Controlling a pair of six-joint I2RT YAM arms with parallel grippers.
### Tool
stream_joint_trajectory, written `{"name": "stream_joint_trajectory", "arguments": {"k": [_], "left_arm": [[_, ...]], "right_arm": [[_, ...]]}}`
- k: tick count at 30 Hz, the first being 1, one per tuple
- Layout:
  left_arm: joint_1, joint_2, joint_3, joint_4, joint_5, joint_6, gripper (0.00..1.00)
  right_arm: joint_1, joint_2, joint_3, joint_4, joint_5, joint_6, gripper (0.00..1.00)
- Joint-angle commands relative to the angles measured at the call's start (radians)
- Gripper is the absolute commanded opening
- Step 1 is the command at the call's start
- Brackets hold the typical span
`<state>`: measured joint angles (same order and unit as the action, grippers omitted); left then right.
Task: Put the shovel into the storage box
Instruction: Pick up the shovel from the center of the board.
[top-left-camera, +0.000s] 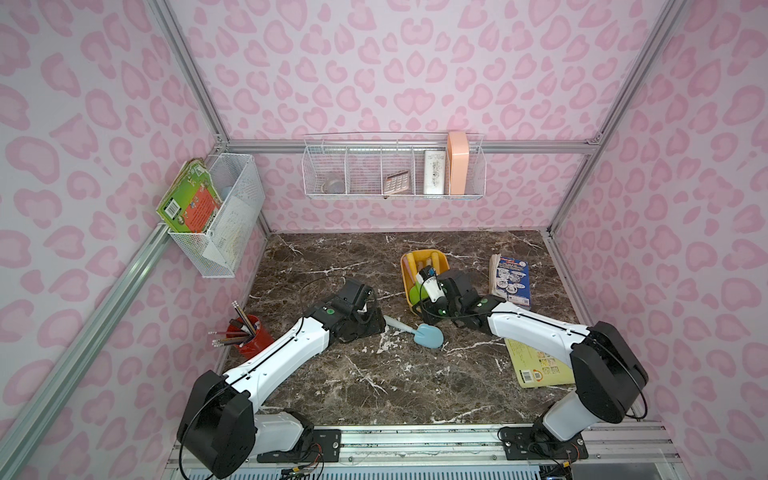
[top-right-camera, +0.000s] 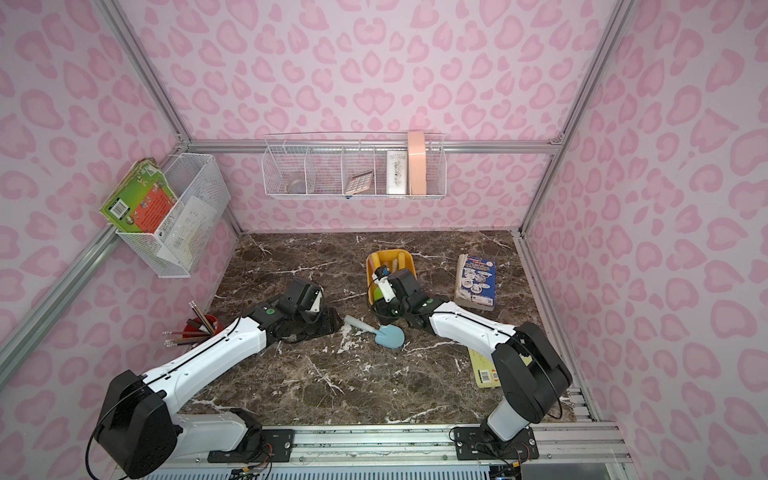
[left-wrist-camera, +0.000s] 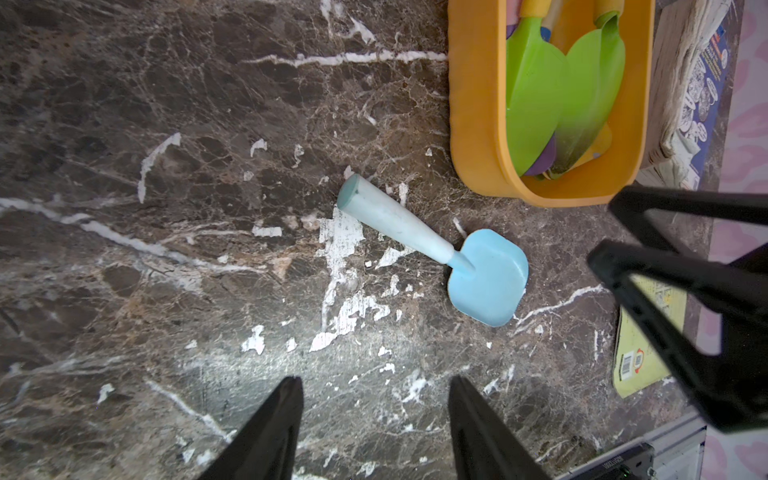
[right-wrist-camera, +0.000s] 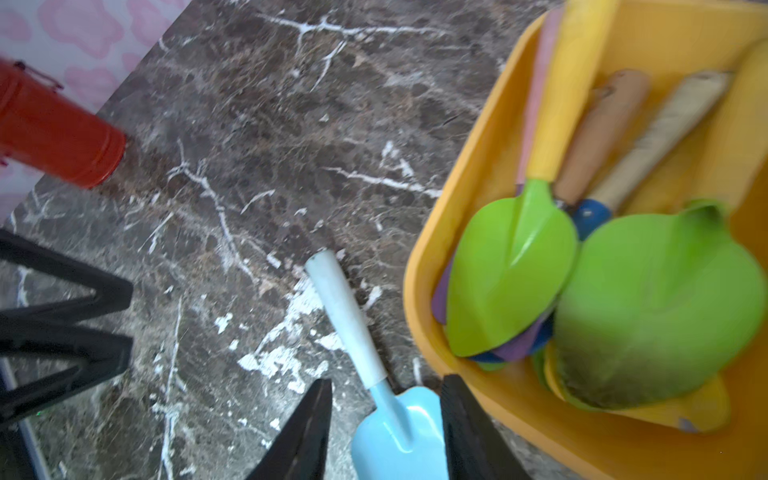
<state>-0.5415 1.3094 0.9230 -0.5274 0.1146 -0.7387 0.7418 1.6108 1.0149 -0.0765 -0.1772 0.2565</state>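
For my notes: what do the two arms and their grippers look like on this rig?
The left arm and right arm match: white shells on the links, bulky black joint housings, a thin black cable running along each, and a small green light near the wrist. The left gripper and right gripper are black, with tapered, open-framed triangular fingers.

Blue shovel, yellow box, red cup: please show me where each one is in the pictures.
blue shovel (left-wrist-camera: 430, 242), left wrist view, on the handle near the blade.
yellow box (left-wrist-camera: 473, 104), left wrist view, on its outer wall.
red cup (right-wrist-camera: 58, 129), right wrist view, on its side.
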Motion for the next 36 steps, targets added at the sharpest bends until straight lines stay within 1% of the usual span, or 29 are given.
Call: {"name": "stream_joint_trajectory", "arguments": {"k": [1,8,11,19,29,36], "left_arm": [[0.000,0.000,-0.006,0.015,0.000,-0.013,0.61],[0.001,-0.034,-0.039,0.020,-0.004,-0.024,0.62],[0.003,-0.051,-0.049,0.009,-0.004,-0.019,0.62],[0.020,-0.101,-0.076,0.000,0.010,-0.017,0.61],[0.029,-0.111,-0.093,-0.004,0.004,-0.022,0.61],[0.031,-0.110,-0.093,-0.003,0.003,-0.025,0.61]], "right_arm": [[0.017,0.023,-0.011,0.036,-0.045,-0.056,0.49],[0.042,0.092,-0.039,0.073,-0.038,-0.071,0.55],[0.046,0.120,-0.028,0.077,-0.030,-0.075,0.56],[0.065,0.193,0.025,0.069,0.025,-0.093,0.51],[0.101,0.273,0.085,0.045,0.079,-0.124,0.45],[0.145,0.318,0.119,0.012,0.164,-0.149,0.42]]}}
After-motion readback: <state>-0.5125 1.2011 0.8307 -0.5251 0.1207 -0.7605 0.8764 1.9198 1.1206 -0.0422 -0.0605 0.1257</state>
